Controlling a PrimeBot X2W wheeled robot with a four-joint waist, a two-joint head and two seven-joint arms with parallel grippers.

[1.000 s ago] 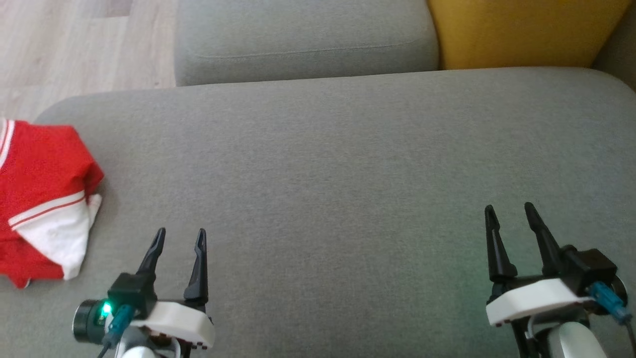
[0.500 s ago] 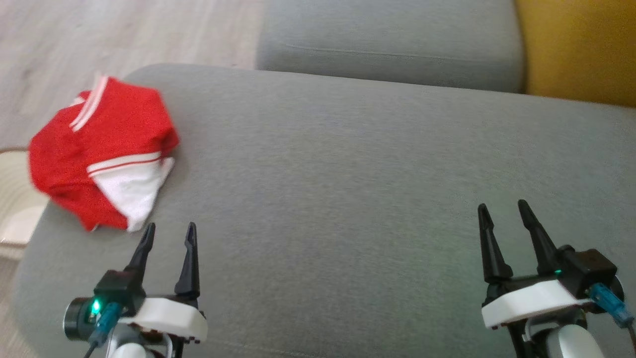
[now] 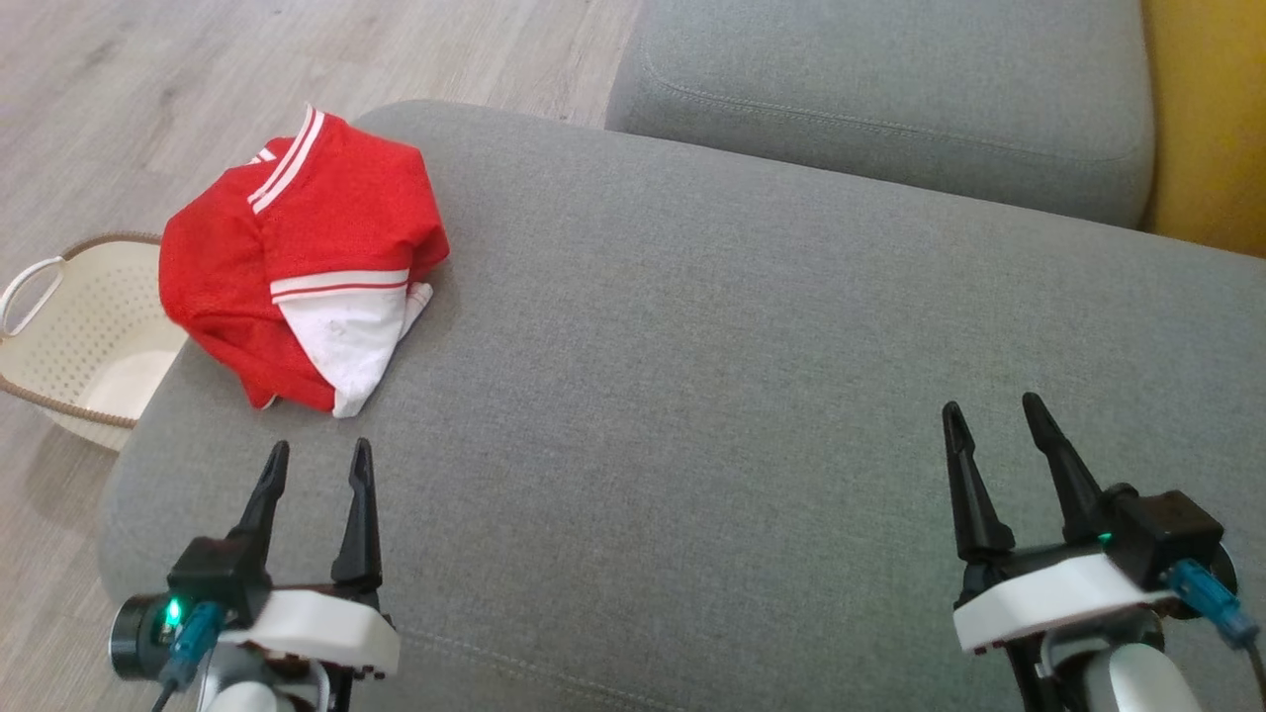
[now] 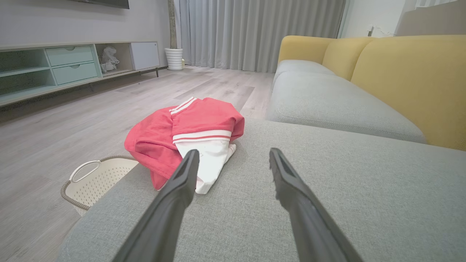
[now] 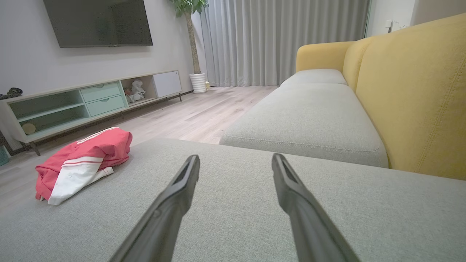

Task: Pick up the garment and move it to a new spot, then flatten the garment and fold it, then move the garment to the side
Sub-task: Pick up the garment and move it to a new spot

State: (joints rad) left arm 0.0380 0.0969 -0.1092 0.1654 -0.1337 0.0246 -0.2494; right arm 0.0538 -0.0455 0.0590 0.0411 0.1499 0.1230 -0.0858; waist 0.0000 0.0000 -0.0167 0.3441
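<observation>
Evidently pick-up had not begun: left gripper (image 3: pixel 320 447) and right gripper (image 3: pixel 991 405) hung released; the left needed to reach forward and clamp the garment (image 3: pixel 307 247).

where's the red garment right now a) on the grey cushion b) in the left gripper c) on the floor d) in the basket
A: the garment lies bunched on the cushion. The left gripper is open and short of it, and the basket sits on the floor past the cushion's edge.
</observation>
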